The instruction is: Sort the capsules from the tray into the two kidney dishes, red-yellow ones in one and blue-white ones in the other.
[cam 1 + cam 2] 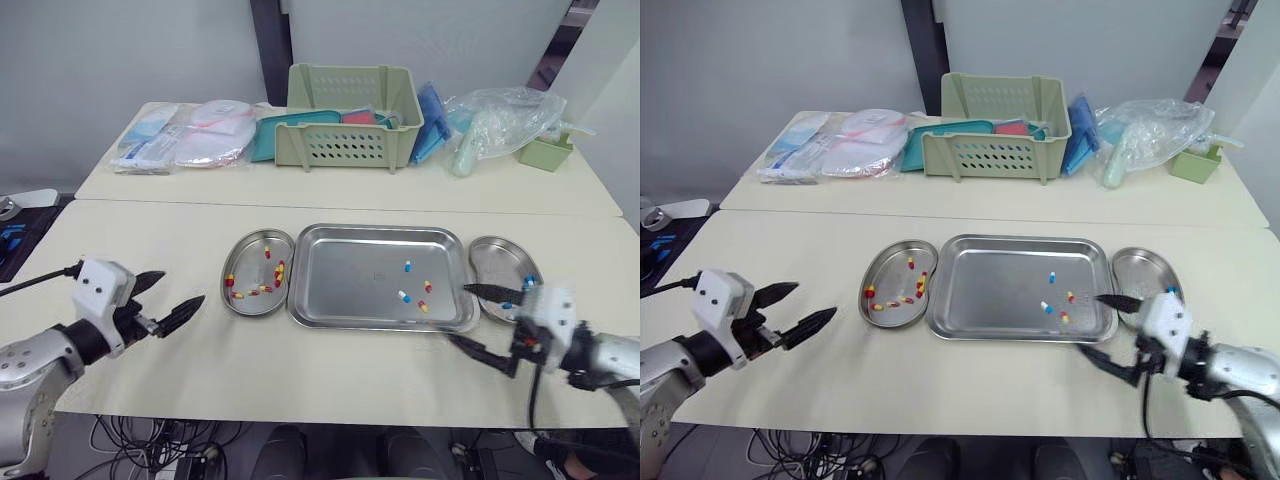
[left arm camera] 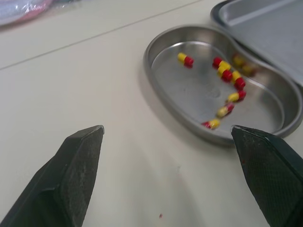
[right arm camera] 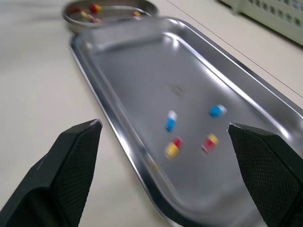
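The right tool has its fingers spread wide and holds nothing, at the 4 o'clock corner of the tray. Four capsules lie in the tray at the tool's 10 o'clock. The left tool is likewise spread and empty. The left kidney dish lies at its 3 o'clock.

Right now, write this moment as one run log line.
tray: four capsules left | left dish: red-yellow | right dish: blue-white | left gripper: open | right gripper: open
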`<state>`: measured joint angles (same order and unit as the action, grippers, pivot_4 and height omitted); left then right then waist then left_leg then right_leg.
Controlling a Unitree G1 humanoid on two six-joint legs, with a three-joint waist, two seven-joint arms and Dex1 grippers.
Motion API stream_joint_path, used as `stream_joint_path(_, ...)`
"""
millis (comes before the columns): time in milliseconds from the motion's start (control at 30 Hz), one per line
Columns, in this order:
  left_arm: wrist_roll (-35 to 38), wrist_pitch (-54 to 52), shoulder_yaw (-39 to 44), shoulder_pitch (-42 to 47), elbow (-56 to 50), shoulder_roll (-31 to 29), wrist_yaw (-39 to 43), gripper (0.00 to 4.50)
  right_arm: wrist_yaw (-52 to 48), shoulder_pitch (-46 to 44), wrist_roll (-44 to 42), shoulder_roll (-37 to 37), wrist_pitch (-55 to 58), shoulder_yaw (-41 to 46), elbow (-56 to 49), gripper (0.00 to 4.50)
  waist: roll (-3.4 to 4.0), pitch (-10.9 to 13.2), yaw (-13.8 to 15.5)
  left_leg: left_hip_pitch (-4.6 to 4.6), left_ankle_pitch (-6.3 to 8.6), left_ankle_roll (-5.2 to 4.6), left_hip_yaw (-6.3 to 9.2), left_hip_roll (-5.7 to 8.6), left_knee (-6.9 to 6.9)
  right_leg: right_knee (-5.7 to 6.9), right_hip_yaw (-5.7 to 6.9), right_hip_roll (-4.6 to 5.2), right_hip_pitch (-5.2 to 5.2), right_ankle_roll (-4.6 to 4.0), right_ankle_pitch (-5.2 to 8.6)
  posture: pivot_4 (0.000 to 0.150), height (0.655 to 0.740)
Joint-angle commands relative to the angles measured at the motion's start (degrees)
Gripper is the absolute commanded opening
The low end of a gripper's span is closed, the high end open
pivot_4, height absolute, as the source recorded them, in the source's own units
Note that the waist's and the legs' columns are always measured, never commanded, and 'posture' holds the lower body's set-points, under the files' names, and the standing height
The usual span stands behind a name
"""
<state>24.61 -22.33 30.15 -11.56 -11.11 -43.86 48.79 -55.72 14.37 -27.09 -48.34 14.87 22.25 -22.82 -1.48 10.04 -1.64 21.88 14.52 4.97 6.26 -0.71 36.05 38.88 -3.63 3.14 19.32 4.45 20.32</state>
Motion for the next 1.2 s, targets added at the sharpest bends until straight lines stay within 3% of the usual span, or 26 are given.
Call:
stream_joint_path(33, -0.69, 4.33, 3.91, -1.28, 4.05, -1.55, 2.08, 4.44, -3.6, 1.26, -0.97, -2.81, -0.62, 7.76, 5.07, 4.5, 0.0, 0.0, -0.02, -0.01, 0.0, 0.0, -0.01, -0.01, -0.01, 0.0, 0.0, -0.01, 0.0, -0.01, 0.0, 0.15, 0.739)
stream_joint_path(233, -2.78, 12.34, 7.39, -7.38, 16.21, -2.22, 5.73, 4.44, -10.94, 3.26, 3.11, -10.05, -5.74, 15.73, 18.75, 4.5, 0.05, 0.05, -0.52, -0.04, 0.01, -0.02, -0.15, -0.02, -0.08, -0.04, -0.11, -0.01, 0.03, -0.01, 0.0, 0.15, 0.739)
stream_joint_path(433, -3.69, 16.52, 8.36, -11.74, 19.98, -2.13, 6.4, 4.44, -15.72, 4.04, 6.81, -13.4, -11.82, 17.52, 30.2, 4.5, -0.04, 0.08, -0.33, -0.05, 0.01, -0.02, -0.15, -0.03, -0.07, -0.04, -0.1, 0.0, 0.01, -0.01, 0.01, 0.15, 0.739)
stream_joint_path(900, -2.5, 10.53, 7.46, -12.17, 10.34, -1.86, 3.11, 4.44, -14.33, 5.81, 8.63, -11.94, -11.97, 16.9, 28.93, 4.5, 0.03, 0.14, -0.32, -0.05, 0.01, -0.01, -0.14, -0.03, -0.07, -0.03, -0.1, 0.0, -0.01, -0.01, 0.01, 0.15, 0.739)
stream_joint_path(1200, 4.22, 6.87, 4.31, -18.02, -4.59, 0.37, 9.94, 4.44, -12.98, 8.53, 8.83, -10.08, -10.81, 17.99, 25.81, 4.5, 0.0, 0.16, -0.22, -0.03, 0.01, -0.01, -0.14, -0.03, -0.06, -0.04, -0.1, 0.0, -0.02, -0.01, 0.0, 0.15, 0.739)
